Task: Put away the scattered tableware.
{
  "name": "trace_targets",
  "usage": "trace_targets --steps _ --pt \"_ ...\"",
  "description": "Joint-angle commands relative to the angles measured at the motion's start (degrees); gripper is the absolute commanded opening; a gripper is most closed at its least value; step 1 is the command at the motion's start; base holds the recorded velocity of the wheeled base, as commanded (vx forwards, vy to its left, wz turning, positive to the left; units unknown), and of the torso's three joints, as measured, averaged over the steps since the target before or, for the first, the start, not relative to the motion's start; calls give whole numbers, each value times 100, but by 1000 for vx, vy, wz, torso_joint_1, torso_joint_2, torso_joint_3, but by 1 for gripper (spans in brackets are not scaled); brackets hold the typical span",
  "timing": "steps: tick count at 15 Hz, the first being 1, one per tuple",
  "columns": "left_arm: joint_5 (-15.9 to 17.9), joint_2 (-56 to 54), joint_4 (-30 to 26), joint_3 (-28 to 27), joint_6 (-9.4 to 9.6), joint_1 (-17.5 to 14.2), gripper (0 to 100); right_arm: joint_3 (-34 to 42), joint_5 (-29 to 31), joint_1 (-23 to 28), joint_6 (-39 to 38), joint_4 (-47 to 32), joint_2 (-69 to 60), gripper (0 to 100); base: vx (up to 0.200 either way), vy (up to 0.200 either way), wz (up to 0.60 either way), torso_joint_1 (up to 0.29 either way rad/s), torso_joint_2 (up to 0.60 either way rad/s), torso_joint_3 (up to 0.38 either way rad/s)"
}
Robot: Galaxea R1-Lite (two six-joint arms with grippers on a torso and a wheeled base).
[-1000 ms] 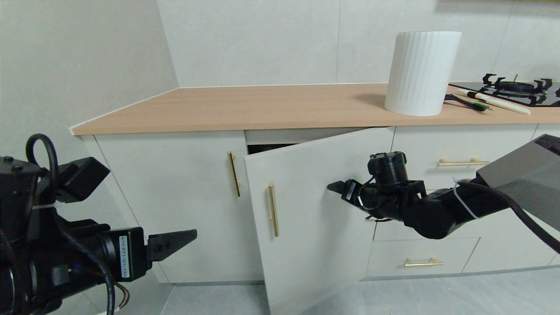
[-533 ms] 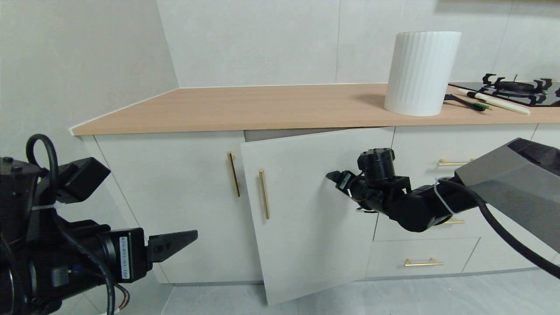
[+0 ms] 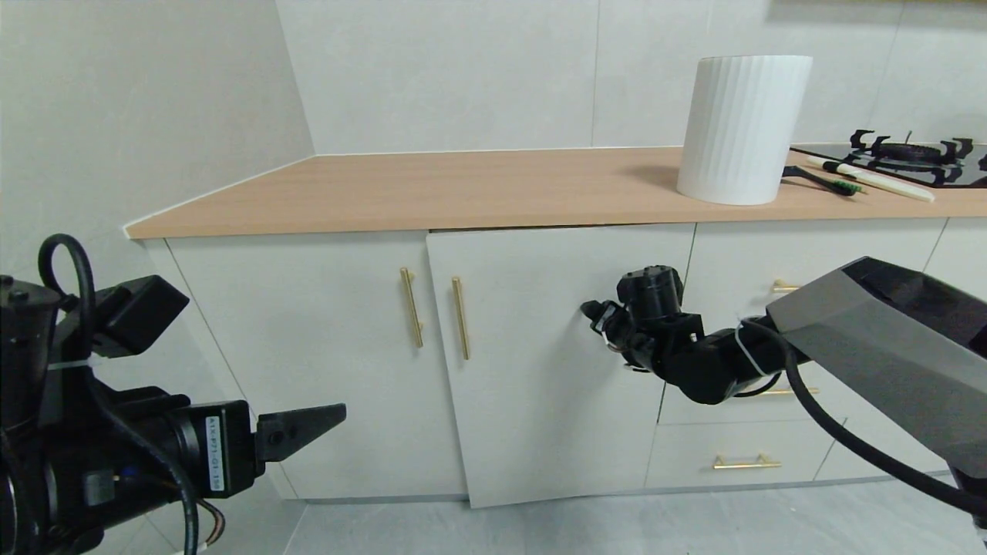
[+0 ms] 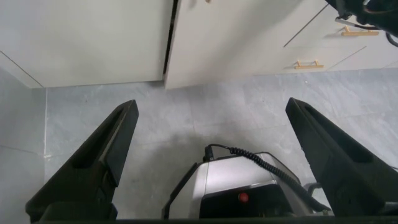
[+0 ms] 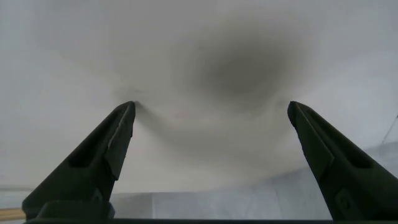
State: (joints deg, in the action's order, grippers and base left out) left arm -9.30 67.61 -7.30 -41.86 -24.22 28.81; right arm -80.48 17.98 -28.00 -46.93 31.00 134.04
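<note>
Right gripper (image 3: 597, 314): positioned at the front of the right-hand cabinet door (image 3: 555, 370), roughly at mid-height, between the door's gold bar handle (image 3: 460, 317) and the drawer stack (image 3: 740, 455). The wrist view is showing both fingers (image 5: 93, 168) spread wide with nothing between them, and their tips are sitting against or just off the door panel; contact cannot be confirmed.

The door is lying close to the cabinet frame. Its lower edge appears to be hanging slightly forward of the neighbouring left door (image 3: 308, 362), so full closure cannot be confirmed.

Left gripper (image 3: 308, 428): hanging low, well apart from the cabinets and above the grey tiled floor (image 4: 205, 118). Its jaws are standing wide apart and holding nothing.

Tableware: 2 long utensils are lying on the wooden countertop (image 3: 432, 189) at its right end. 1 is black-handled with a green tip (image 3: 821, 181), the other is long and white (image 3: 879, 182). Both are resting between a tall white ribbed container (image 3: 744, 127) and the gas hob (image 3: 910, 150). Neither gripper is near them.
</note>
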Motion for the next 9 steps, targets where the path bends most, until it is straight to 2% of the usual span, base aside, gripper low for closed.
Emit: trace_targets --steps 1,9 --pt "-1 -2 1 3 -4 2 100 -108 48 23 0 2 140 100 0 0 0 0 0 0" --pt "-1 -2 1 3 -12 -7 100 -187 171 49 18 -6 219 100 0 0 0 0 0 0"
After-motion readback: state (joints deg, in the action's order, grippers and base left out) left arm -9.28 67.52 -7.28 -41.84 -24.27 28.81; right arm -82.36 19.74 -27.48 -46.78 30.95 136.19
